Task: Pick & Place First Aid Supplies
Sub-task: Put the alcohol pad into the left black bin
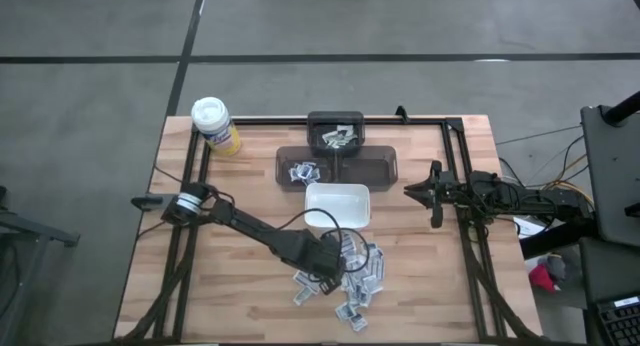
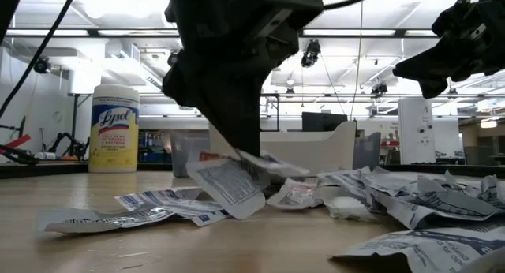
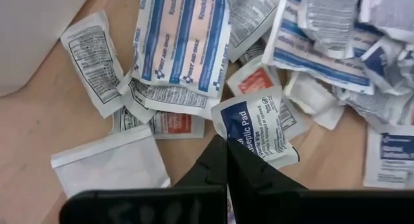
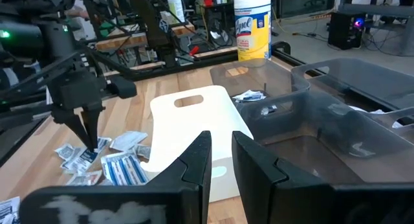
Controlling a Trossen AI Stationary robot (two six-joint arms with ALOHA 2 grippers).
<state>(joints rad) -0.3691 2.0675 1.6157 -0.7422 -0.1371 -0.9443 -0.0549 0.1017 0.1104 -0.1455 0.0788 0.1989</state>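
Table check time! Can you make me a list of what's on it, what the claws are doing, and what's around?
Surface: wooden table, black frame rails.
Job's things: first aid packets piled near the front; some in the dark bins.
Clutter: yellow wipes canister, white dish.
Grippers: left claw shut on a packet in the pile; right claw waits at the right side, holding nothing.
Cables: one on the left arm; a bundle off the table's right edge.
Surroundings: grey floor, workshop behind.

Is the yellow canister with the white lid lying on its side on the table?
No. In the high view the yellow canister stands upright near the far left corner of the table, its white lid on top.
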